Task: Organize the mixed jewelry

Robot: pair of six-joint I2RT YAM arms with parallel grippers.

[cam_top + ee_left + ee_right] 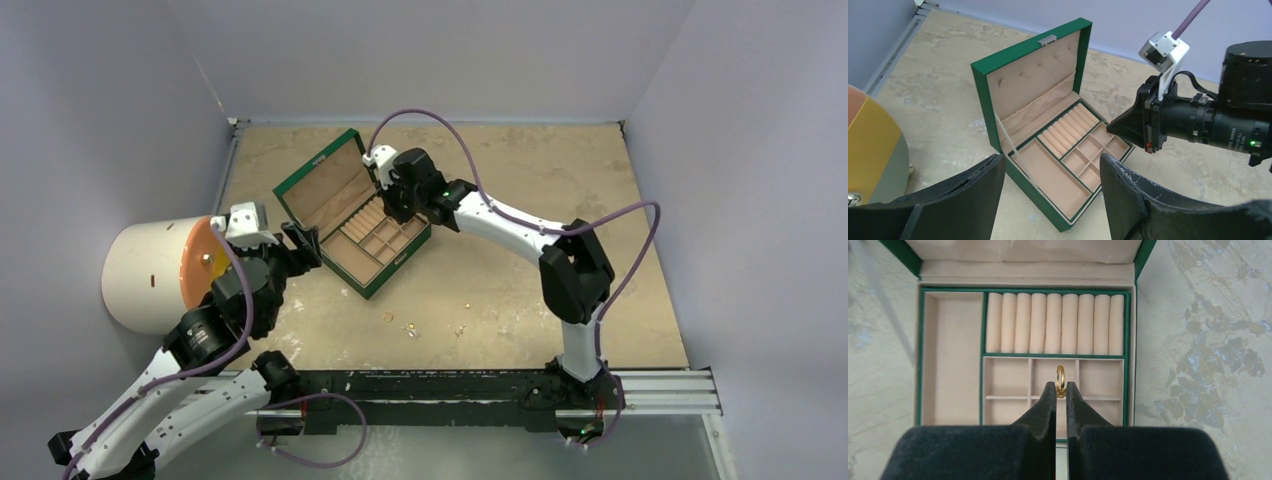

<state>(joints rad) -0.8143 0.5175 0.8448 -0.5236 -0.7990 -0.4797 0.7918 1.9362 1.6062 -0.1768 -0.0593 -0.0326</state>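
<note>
My right gripper point(1061, 387) is shut on a small gold ring point(1060, 377), which stands upright between the fingertips. It hangs over the middle small compartment of the open green box point(921, 365), just in front of the row of tan ring rolls point(1054, 322). In the top view the right gripper point(392, 205) sits above the box point(400, 268). My left gripper point(305, 243) is open and empty beside the box's left corner point(1035, 192). Several tiny gold pieces of the mixed jewelry point(410, 328) lie loose on the table in front of the box.
A white cylinder with an orange and yellow face point(150, 275) lies at the left wall, close behind my left arm. Grey walls close in the table on three sides. The right arm's wrist point(1198, 120) reaches across above the box's right side.
</note>
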